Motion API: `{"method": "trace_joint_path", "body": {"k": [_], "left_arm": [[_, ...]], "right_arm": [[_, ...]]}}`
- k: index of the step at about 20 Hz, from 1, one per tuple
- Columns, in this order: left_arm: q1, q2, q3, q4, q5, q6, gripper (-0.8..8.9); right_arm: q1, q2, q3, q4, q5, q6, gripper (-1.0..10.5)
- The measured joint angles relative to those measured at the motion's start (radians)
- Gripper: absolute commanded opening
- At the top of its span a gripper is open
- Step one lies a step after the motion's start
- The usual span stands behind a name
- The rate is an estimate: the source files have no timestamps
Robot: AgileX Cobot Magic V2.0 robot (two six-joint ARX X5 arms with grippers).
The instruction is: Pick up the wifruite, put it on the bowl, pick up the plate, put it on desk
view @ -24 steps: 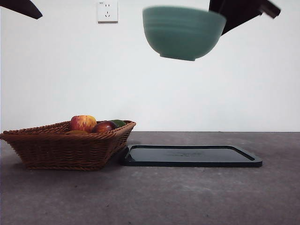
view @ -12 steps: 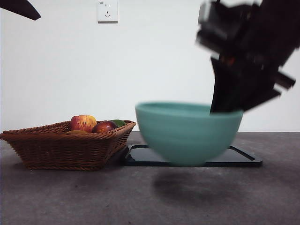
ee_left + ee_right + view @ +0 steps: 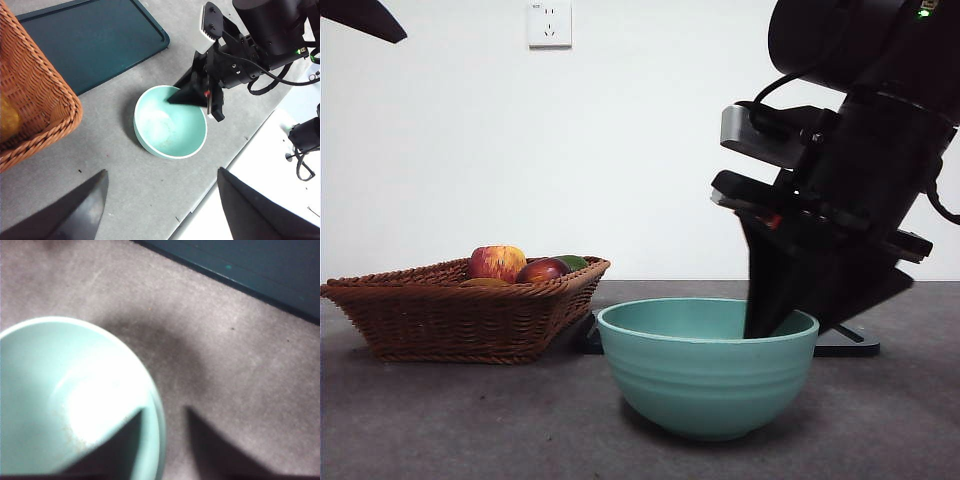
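At left we see the wicker basket point(image 3: 460, 315) of fruit; at centre the bowl point(image 3: 708, 365) sits on the desk point(image 3: 470, 420), before the dark tray point(image 3: 85, 42). The right gripper point(image 3: 770, 325) is letting go of its rim, one jaw inside, one outside. The left gripper point(image 3: 162, 200) hangs above, jaws spread.

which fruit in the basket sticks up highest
The red-yellow apple, at the left of the pile in the basket; the dark red fruit beside it sits lower.

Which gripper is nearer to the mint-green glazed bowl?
The right gripper: it straddles the rim of the mint-green glazed bowl. The left gripper hangs apart, above the desk.
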Motion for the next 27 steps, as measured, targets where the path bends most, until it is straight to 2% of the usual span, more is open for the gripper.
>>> {"method": "trace_joint_path", "body": {"k": [3,8,22,24,27], "left_arm": [[0.000,0.000,0.000,0.008,0.000,0.000,3.44],[0.000,0.000,0.000,0.008,0.000,0.000,3.44],[0.000,0.000,0.000,0.007,0.000,0.000,3.44],[0.000,0.000,0.000,0.006,0.000,0.000,3.44],[0.000,0.000,0.000,0.006,0.000,0.000,3.44]], "right_arm": [[0.000,0.000,0.000,-0.023,0.000,0.003,2.9],[0.000,-0.032,0.000,-0.034,0.000,0.019,3.7],[0.000,-0.559,0.000,-0.280,0.020,0.026,3.9],[0.000,-0.628,0.000,-0.296,-0.025,0.026,3.9],[0.000,-0.710,0.000,-0.330,-0.135,0.026,3.9]]}}
